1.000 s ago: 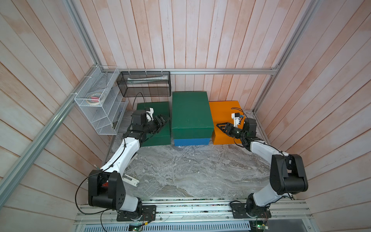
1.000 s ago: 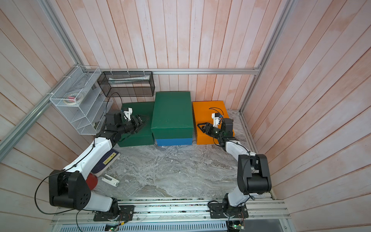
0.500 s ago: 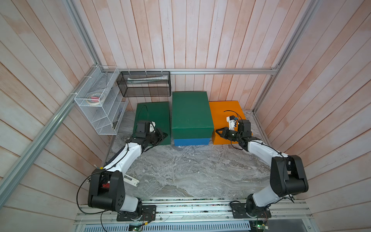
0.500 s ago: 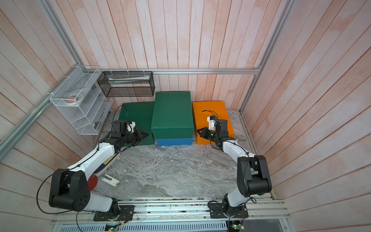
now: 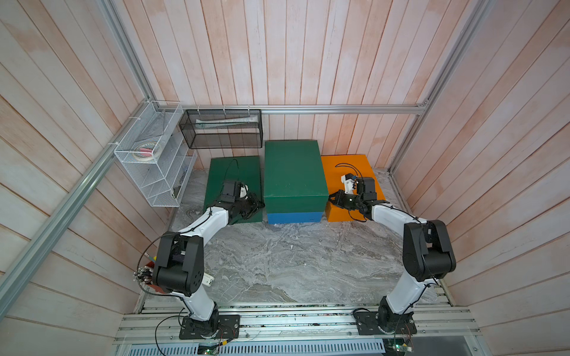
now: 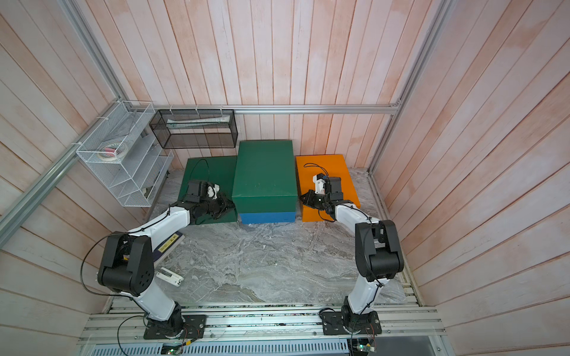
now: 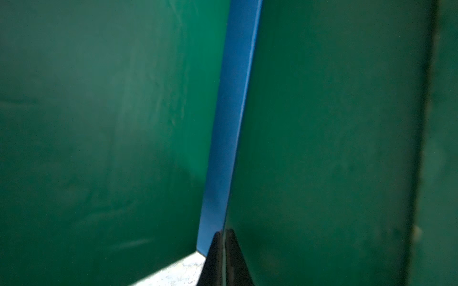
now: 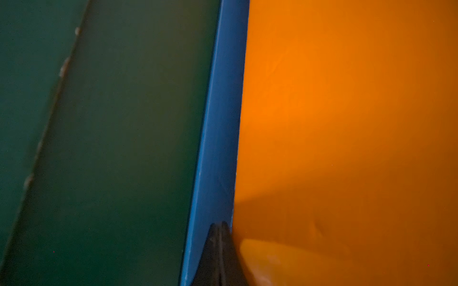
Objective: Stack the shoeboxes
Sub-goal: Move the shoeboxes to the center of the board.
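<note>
White arms (image 5: pixel 206 222), bulky black joints (image 5: pixel 180 262)

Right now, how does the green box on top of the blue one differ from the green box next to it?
The top green box rests on the blue box; the side green box rests on the table. So the top one's lid stands higher. The shut left gripper is over the side one's near end, not over the top one. Both are plain dark green and lie parallel.
</note>
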Robot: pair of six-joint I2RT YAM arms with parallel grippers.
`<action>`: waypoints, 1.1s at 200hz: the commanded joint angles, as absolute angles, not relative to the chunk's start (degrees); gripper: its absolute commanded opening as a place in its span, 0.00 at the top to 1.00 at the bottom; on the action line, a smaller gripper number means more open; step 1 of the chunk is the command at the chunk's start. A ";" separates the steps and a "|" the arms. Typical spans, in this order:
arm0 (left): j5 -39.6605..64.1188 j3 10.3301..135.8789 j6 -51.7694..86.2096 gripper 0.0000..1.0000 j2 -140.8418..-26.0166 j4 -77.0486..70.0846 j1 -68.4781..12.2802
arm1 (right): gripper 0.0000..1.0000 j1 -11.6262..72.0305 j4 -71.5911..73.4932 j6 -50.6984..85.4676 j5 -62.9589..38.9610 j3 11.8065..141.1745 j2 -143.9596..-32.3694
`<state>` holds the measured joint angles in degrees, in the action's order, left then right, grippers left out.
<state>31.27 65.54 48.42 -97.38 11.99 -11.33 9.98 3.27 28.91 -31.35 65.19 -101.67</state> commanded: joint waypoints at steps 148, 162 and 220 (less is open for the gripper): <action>20.33 75.05 43.81 0.91 -102.29 21.08 -14.63 | 1.00 18.34 -9.93 28.74 -15.08 74.76 -109.04; 17.46 77.08 42.70 0.91 -103.19 23.82 -15.18 | 1.00 18.35 -10.81 28.65 -14.55 76.09 -109.70; 18.05 78.01 42.25 0.91 -105.91 24.40 -16.44 | 1.00 18.34 -11.11 29.43 -16.94 76.70 -111.36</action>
